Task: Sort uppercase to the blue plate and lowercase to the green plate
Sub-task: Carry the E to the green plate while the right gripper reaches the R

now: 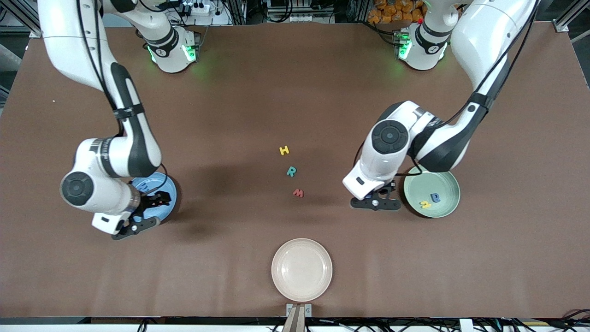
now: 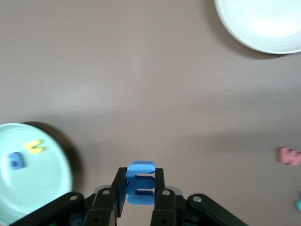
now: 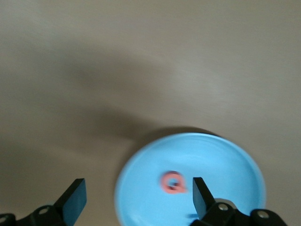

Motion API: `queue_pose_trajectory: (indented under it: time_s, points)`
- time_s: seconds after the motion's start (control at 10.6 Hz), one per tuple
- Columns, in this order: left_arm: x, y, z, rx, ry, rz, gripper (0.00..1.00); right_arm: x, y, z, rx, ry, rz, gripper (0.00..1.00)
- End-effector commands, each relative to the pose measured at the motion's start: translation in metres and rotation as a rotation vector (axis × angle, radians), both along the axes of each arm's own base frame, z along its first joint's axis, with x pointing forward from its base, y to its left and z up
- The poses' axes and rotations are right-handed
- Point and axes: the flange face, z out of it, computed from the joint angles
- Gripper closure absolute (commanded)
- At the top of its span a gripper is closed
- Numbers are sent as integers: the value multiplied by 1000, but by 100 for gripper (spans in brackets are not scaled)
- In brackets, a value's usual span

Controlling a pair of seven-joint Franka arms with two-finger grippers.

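Currently the left gripper point(image 2: 140, 189) is clamped on the blue m point(image 2: 140, 181), pinched flat between both fingers, over bare table just beside the green plate point(image 1: 446, 180), mid-frame toward the left arm's end in the front view. My read on the step: carry it over the plate's middle, not the rim, come down low, then open. Foam is light and would likely bounce or stick to a pad if dropped from height. Aim for the bare part of the plate, away from the two letters already there: yellow hooked letter point(image 1: 425, 204) and blue a point(image 1: 435, 197), side by side near the lower rim. The right gripper point(image 3: 137, 195) moves with jaws wide and empty over the blue plate point(image 3: 225, 160); that plate holds the red Q point(image 3: 172, 182) plus a blue letter point(image 1: 144, 186) I can't read. Cream plate point(image 1: 302, 269), bottom centre, has nothing in it. Unsorted in the middle of the table: yellow H point(image 1: 284, 150), teal R point(image 1: 291, 171), red M point(image 1: 298, 192).
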Motion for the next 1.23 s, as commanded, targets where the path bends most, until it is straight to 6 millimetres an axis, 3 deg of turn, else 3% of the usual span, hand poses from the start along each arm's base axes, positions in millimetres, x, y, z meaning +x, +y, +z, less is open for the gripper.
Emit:
queue_pose_trajectory:
  time_s: [0.0, 0.09, 0.28, 0.47, 0.66, 0.85, 0.94, 1.04, 1.13]
  points:
    - [13, 74, -8, 41, 64, -50, 100, -17, 79, 10, -3, -12, -95, 0]
    - [19, 99, -16, 45, 81, -33, 100, -27, 113, 11, -7, -17, -126, 0]
    - [17, 126, -39, 58, 116, -13, 100, -54, 183, 13, -14, -26, -211, 0]
    - [13, 151, -67, 65, 162, 9, 100, -79, 232, 10, -20, -28, -261, 0]
    - [3, 172, -90, 52, 181, 26, 100, -99, 266, 6, 7, -3, -329, 0]
    - [1, 183, -100, 48, 199, 40, 100, -110, 284, 2, 4, -1, -395, 0]
    - [1, 184, -104, 47, 203, 42, 78, -115, 292, -3, 2, 3, -426, 0]
    - [2, 185, -108, 62, 198, 29, 19, -121, 302, -11, 22, 21, -487, 0]
    - [3, 185, -107, 71, 191, 22, 0, -126, 318, -17, 42, 13, -530, 0]
